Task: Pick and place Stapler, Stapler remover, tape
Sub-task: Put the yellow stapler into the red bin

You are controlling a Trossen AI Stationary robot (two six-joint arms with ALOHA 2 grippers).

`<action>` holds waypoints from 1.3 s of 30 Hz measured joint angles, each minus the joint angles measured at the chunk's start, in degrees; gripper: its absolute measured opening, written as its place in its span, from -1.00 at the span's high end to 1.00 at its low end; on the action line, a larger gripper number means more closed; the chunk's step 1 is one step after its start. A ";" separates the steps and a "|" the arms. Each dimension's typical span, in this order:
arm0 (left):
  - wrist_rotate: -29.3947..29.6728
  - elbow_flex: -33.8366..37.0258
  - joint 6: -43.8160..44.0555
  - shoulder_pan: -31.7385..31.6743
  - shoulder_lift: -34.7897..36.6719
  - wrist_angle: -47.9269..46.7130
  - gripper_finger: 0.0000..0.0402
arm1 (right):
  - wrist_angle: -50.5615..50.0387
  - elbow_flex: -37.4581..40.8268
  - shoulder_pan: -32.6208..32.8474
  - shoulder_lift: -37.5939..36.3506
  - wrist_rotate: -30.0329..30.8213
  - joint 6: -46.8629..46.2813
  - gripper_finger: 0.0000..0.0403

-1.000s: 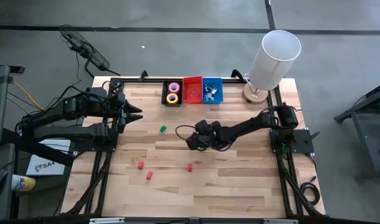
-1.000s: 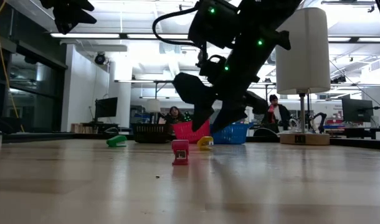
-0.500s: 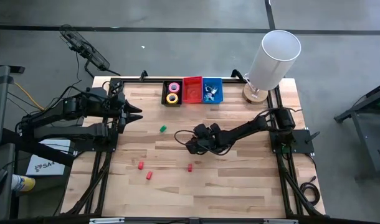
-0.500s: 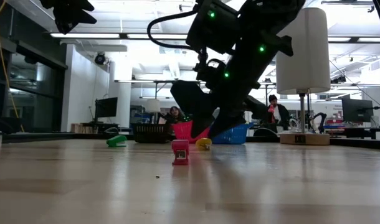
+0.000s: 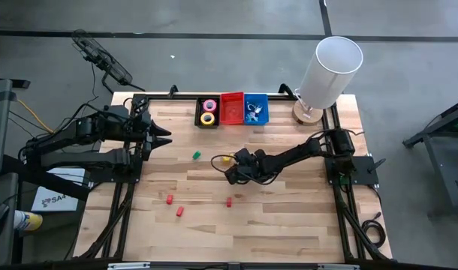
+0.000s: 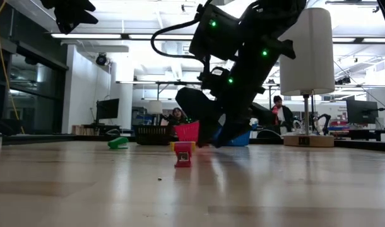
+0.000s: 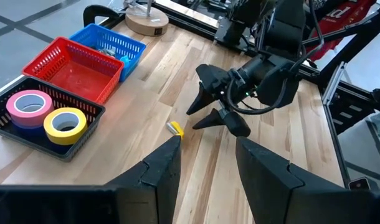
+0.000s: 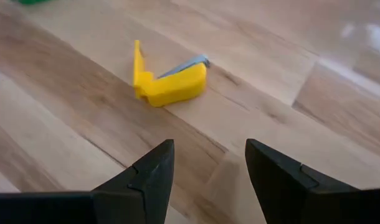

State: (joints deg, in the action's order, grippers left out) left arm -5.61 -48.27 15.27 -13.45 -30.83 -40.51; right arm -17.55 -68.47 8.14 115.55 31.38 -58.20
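1. Table [image 5: 289, 225]: wooden top with dark frame rails along its sides.
2. Baskets, three in a row at the far edge: black basket [image 5: 199, 112], red basket [image 5: 231, 109], blue basket [image 5: 256, 101].
3. Tape: two rolls visible in the black basket, pink roll [image 5: 209, 105] and yellow roll [image 5: 207, 118], side by side. In the left wrist view the pink roll sits on something blue.
4. Blue basket contents: small pale items, too small to name. The red basket shows only its own floor.
5. Yellow stapler [image 8: 168, 79]: one, lying hinged open on the bare wood near mid-table, a metal strip showing. Nothing touches it.
6. Green piece [image 5: 196, 155]: one, left of the yellow stapler, apart from it.
7. Red pieces: three, nearer the front edge, at [image 5: 170, 199], [image 5: 179, 211] and [image 5: 229, 201].
8. Lamp [image 5: 328, 71]: one, white cylinder shade on a round wooden base, far right corner.
9. Right gripper [image 5: 227, 169]: low over mid-table, just beside the yellow stapler, fingers about half open, holding nothing.
10. Left gripper [image 5: 163, 138]: raised at the table's left edge, fingers apart, empty.
11. Two people show in the room behind.
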 joint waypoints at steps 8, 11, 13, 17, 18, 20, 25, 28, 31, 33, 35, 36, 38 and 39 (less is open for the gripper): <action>-1.12 0.00 -0.44 0.00 0.00 0.00 0.25 | 1.57 -0.01 -0.48 -0.43 -6.94 2.82 0.07; -2.16 0.00 -0.43 0.00 0.01 0.01 0.25 | 2.66 -0.07 -1.73 -0.85 -10.40 -5.39 0.07; -2.77 0.00 -0.43 0.00 0.01 0.04 0.25 | 4.17 -0.07 -2.83 -1.05 -13.84 -10.75 0.07; -2.94 0.00 -0.44 0.00 0.01 0.07 0.25 | 9.74 -0.07 -4.44 -1.01 -18.46 -15.26 0.06; -2.95 0.00 -0.44 0.00 0.00 0.07 0.25 | 11.02 -0.07 -4.75 -1.01 -18.92 -15.27 0.06; -2.95 0.00 -0.44 -0.02 0.01 0.07 0.25 | 13.79 -0.07 -5.39 -1.01 -20.06 -15.23 0.05; -4.14 0.00 -0.41 -0.02 0.02 0.07 0.25 | 15.81 -0.09 -6.79 -1.01 -20.24 -15.01 -0.06; -5.11 0.00 -0.42 -0.02 0.02 0.07 0.25 | 15.94 -0.09 -7.15 -1.01 -20.84 -14.82 -0.13; -6.30 0.00 -0.19 -0.01 0.01 0.07 0.25 | 18.15 -0.09 -7.26 -1.48 -22.80 -12.96 -0.17; -6.85 0.00 -0.02 -0.01 0.02 0.08 0.25 | 18.91 -0.09 -7.63 -2.55 -24.03 -11.18 -0.17; -6.97 0.00 0.00 0.00 0.00 0.09 0.25 | 18.68 -0.31 -8.30 -3.70 -25.40 -8.51 -0.17; -7.01 0.00 0.00 -0.02 0.00 0.10 0.25 | 17.55 -0.63 -8.75 -4.10 -26.06 -6.97 -0.17; -7.09 0.00 0.00 0.00 0.00 0.10 0.25 | 14.41 -1.75 -9.86 -5.14 -27.85 -4.97 -0.17; -7.10 0.01 0.00 -0.02 0.01 0.09 0.25 | 12.46 -2.70 -10.39 -5.50 -28.29 -4.75 -0.17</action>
State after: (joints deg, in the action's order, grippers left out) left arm -12.70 -48.26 15.27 -13.47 -30.82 -40.42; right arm -5.09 -71.17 -2.25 110.05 3.10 -62.95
